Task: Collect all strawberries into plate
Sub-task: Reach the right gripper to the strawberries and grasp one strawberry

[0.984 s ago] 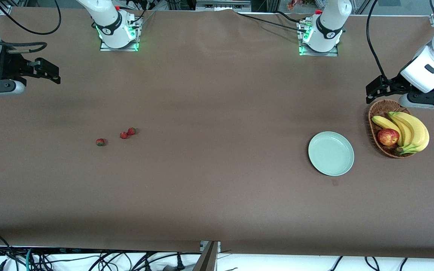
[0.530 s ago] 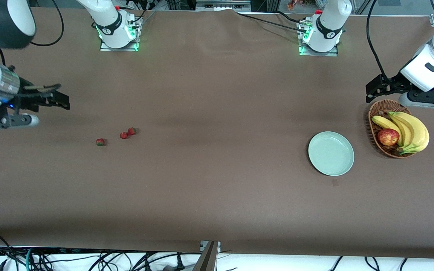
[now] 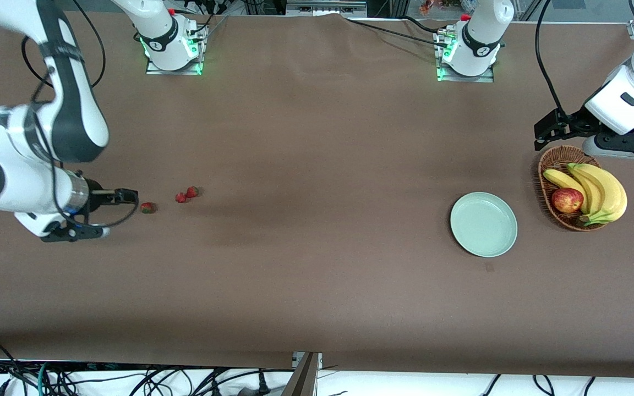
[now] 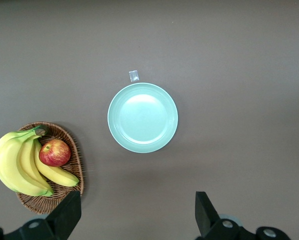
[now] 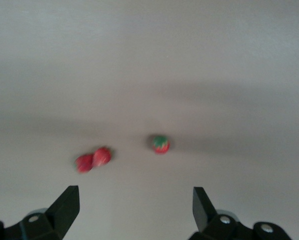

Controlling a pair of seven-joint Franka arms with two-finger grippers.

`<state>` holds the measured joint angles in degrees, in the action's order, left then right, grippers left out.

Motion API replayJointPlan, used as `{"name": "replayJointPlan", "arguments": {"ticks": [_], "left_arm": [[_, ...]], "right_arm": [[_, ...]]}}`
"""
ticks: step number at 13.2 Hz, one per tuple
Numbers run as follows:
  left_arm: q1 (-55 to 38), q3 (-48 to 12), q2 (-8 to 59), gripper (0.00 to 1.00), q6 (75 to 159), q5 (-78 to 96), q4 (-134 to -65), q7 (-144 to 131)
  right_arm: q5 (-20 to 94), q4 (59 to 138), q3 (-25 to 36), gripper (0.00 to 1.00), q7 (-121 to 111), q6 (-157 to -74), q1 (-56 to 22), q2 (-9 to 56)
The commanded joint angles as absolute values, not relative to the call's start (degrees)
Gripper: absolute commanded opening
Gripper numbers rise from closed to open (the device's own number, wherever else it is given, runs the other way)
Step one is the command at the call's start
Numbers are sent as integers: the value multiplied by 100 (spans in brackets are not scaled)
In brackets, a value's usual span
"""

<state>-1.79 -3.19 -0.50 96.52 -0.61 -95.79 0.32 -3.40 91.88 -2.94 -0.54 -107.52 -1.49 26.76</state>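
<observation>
Three small red strawberries lie on the brown table toward the right arm's end: one alone (image 3: 147, 207) (image 5: 160, 144), and two touching (image 3: 180, 197) (image 3: 192, 191) (image 5: 102, 156). My right gripper (image 3: 129, 197) (image 5: 134, 205) is open and still well above the table, coming down toward the lone strawberry, with nothing between its fingers. The pale mint-green plate (image 3: 483, 224) (image 4: 142, 117) sits bare toward the left arm's end. My left gripper (image 3: 544, 133) (image 4: 138, 212) hangs open and unladen over the table by the basket's rim, waiting.
A brown wicker basket (image 3: 549, 168) (image 4: 74, 152) with bananas (image 3: 603, 190) and an apple (image 3: 567, 199) stands beside the plate, closer to the table's end. A small tape mark (image 3: 489, 267) lies just nearer the camera than the plate.
The right arm has swung in from the table's end and come down, bringing its open gripper toward the lone strawberry. The left arm has stayed put.
</observation>
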Motion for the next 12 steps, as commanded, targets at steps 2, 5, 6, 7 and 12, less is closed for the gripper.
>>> {"name": "replayJointPlan", "arguments": {"ticks": [2, 5, 6, 7, 12], "left_arm": [[-202, -316, 26, 100, 9519, -9, -9404, 9], [-211, -325, 26, 100, 9519, -9, -9404, 9], [-211, -334, 26, 100, 9519, -9, -9404, 9], [-202, -343, 26, 100, 9519, -9, -9404, 9], [-202, -352, 26, 100, 9519, -9, -9404, 0]], "right_arm": [[-510, 9999, -343, 100, -26, -11923, -27, 2900], [-519, 10765, -177, 100, -192, -12787, -18, 2900], [-510, 10801, -97, 100, -420, -12832, -9, 2935], [-510, 10802, -53, 100, -544, -12832, 26, 2988], [-475, 11091, -44, 100, -554, -13288, 53, 3103]]}}
